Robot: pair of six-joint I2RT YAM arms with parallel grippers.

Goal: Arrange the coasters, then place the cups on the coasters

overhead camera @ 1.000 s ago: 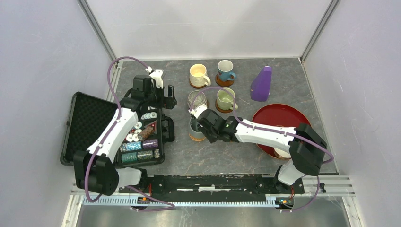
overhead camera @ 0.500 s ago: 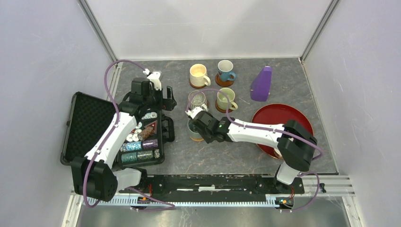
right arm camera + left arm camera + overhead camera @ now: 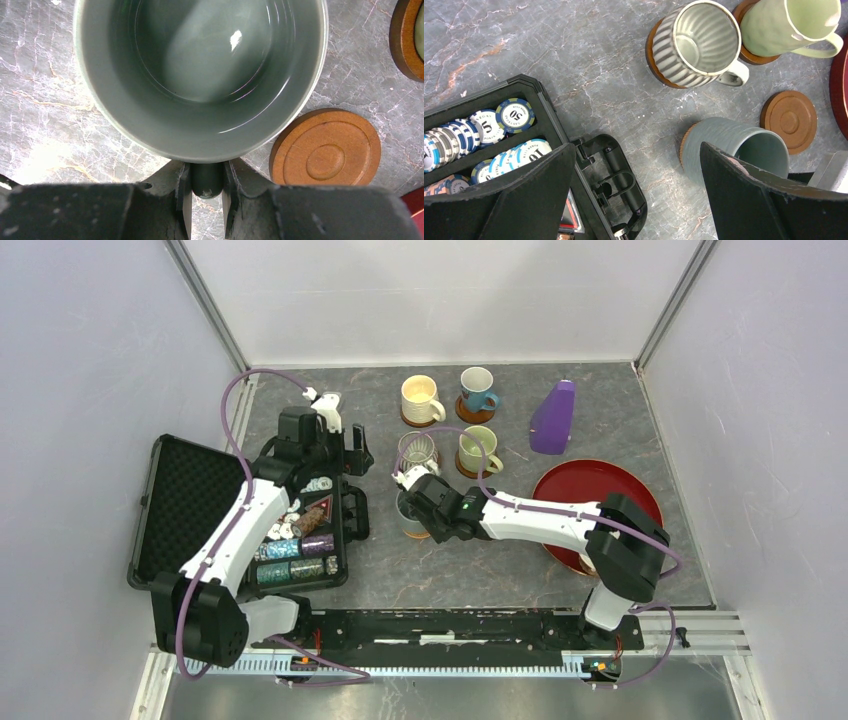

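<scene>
Four cups stand on coasters [image 3: 652, 57]: cream cup [image 3: 420, 398], blue cup [image 3: 478, 388], striped cup [image 3: 696, 45] and green cup [image 3: 789, 25]. The right gripper [image 3: 206, 172] is clamped on the handle [image 3: 206, 186] of the grey-blue cup [image 3: 200, 70], which sits on or just above the bare table; the left gripper [image 3: 636, 150] hangs wide and empty. Remaining, as judged: release this cup and load the bare coaster [image 3: 325, 147] beside it.

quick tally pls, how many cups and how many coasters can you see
cups: 5
coasters: 5 (four under cups, one bare)
total: 10
</scene>
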